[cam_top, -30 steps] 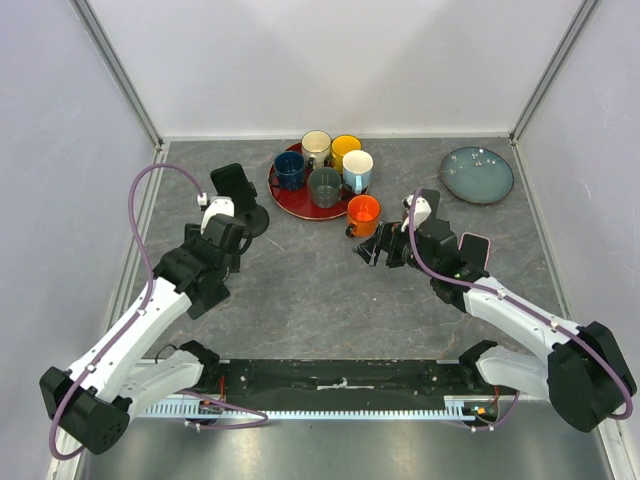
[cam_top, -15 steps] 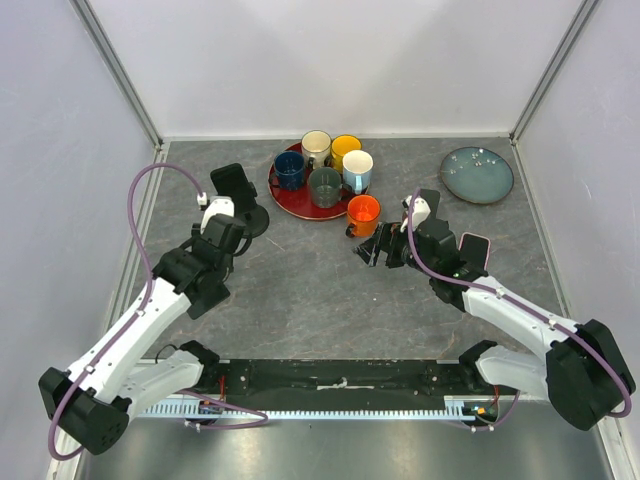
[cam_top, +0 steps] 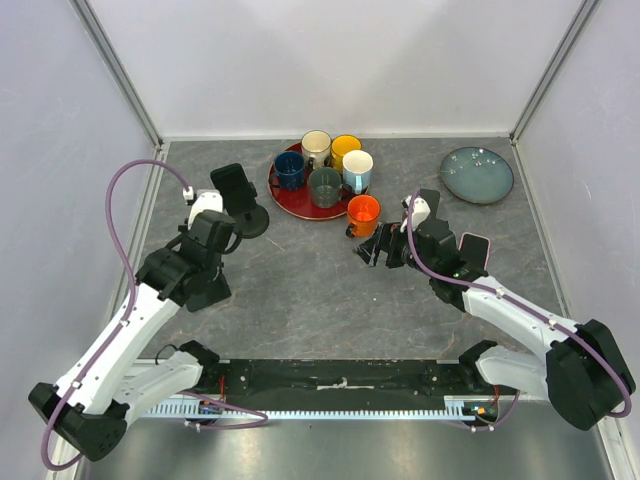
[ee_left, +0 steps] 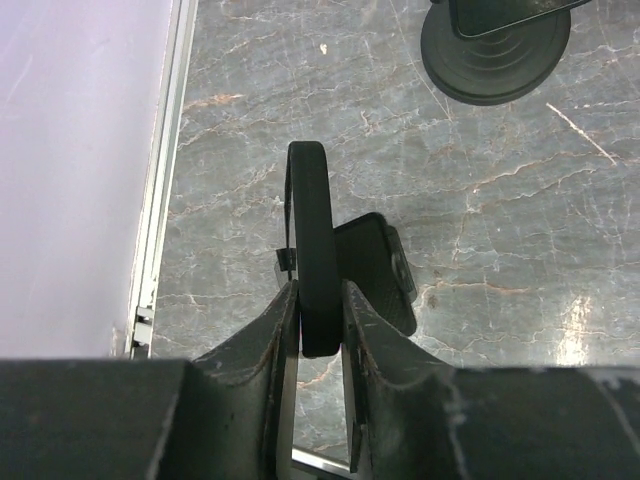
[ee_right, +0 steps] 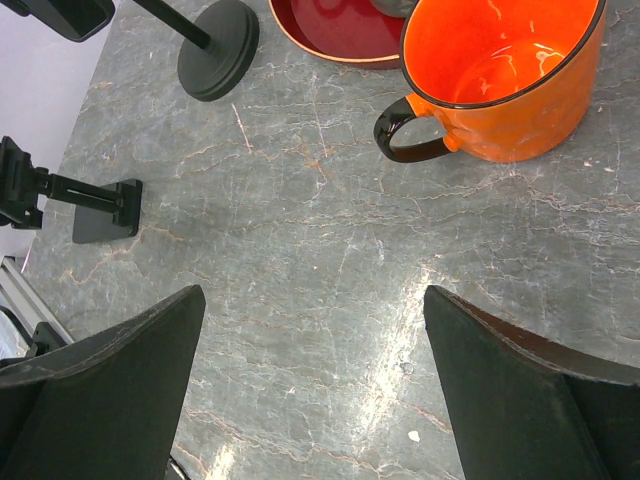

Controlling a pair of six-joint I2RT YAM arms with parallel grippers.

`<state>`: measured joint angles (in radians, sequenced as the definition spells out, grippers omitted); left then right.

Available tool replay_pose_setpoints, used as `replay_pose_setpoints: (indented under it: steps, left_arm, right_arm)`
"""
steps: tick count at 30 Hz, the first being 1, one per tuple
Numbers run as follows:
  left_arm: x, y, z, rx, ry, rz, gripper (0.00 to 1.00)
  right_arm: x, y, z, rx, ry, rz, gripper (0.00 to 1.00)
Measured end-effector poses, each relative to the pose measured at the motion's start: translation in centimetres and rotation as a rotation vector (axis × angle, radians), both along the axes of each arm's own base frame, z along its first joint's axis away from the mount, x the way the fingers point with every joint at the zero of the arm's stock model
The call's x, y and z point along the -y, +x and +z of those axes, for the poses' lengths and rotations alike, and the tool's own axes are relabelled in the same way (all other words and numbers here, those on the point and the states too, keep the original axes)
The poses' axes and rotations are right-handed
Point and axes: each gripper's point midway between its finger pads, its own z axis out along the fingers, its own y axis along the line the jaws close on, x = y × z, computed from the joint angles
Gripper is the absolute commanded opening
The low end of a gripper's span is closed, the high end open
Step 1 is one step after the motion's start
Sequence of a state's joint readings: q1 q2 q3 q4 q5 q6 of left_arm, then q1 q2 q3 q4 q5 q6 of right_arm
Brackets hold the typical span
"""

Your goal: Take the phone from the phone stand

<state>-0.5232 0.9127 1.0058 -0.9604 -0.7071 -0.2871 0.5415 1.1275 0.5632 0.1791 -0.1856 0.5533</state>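
My left gripper (ee_left: 318, 292) is shut on a black phone (ee_left: 310, 230), seen edge-on and upright between the fingers. Just behind it stands a small black stand with a rectangular base (ee_left: 378, 272); whether the phone still touches its clamp cannot be told. In the top view the left gripper (cam_top: 218, 238) hides the phone but not the stand's base. The right wrist view shows this stand's base (ee_right: 105, 212) and clamp head at the left edge. My right gripper (cam_top: 372, 250) (ee_right: 312, 295) is open and empty over bare table, near an orange mug (ee_right: 500, 80).
A second stand with a round base (cam_top: 252, 221) (ee_left: 495, 55) holds another black phone (cam_top: 232, 184) just beyond the left gripper. A red tray (cam_top: 290, 200) with several mugs is behind. A blue-grey plate (cam_top: 477, 175) lies far right. A pink-edged phone (cam_top: 473, 248) lies by the right arm.
My left wrist has shifted a little to the left and back, and its cable has swung left. The right arm has not moved.
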Motion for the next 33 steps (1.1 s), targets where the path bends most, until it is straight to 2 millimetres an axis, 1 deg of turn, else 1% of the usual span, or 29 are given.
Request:
replay_pose_setpoints:
  steps: [2,4,7,10,16,19,22,24,28,33]
  left_arm:
    - [0.0,0.0,0.4,0.008,-0.006,-0.001,0.05]
    - [0.0,-0.1,0.7,0.012,-0.009,-0.002,0.02]
    - [-0.1,-0.3,1.1,0.014,-0.013,-0.004,0.02]
    - [-0.2,-0.5,2.0,0.029,-0.022,-0.005,0.02]
    - [-0.4,-0.8,4.8,0.104,-0.062,-0.002,0.02]
    - [-0.1,-0.9,6.2,0.132,-0.097,-0.015,0.02]
    - [1.0,-1.0,7.5,0.163,-0.177,-0.053,0.02]
    - [1.8,-1.2,8.4,0.19,-0.244,-0.082,0.02]
    - [3.4,-1.6,10.7,0.263,-0.378,-0.136,0.02]
    - [6.0,-1.2,13.7,0.344,-0.554,-0.201,0.02]
  right_arm:
    - [0.0,0.0,0.0,0.0,0.0,0.0,0.98]
    - [0.0,0.0,0.0,0.001,0.0,0.0,0.98]
    - [0.0,0.0,0.0,0.005,-0.004,0.002,0.98]
    - [0.1,0.0,0.2,0.012,-0.005,0.004,0.98]
    - [0.1,-0.1,0.6,0.036,-0.008,0.015,0.98]
    - [-0.1,-0.3,1.0,0.048,-0.001,0.033,0.98]
    - [-0.5,-0.7,1.4,0.076,0.01,0.056,0.98]
    - [-1.2,-1.3,1.9,0.102,0.018,0.085,0.98]
    - [-3.2,-3.0,4.1,0.197,0.04,0.165,0.98]
    - [-5.0,-5.1,6.6,0.329,0.047,0.241,0.98]
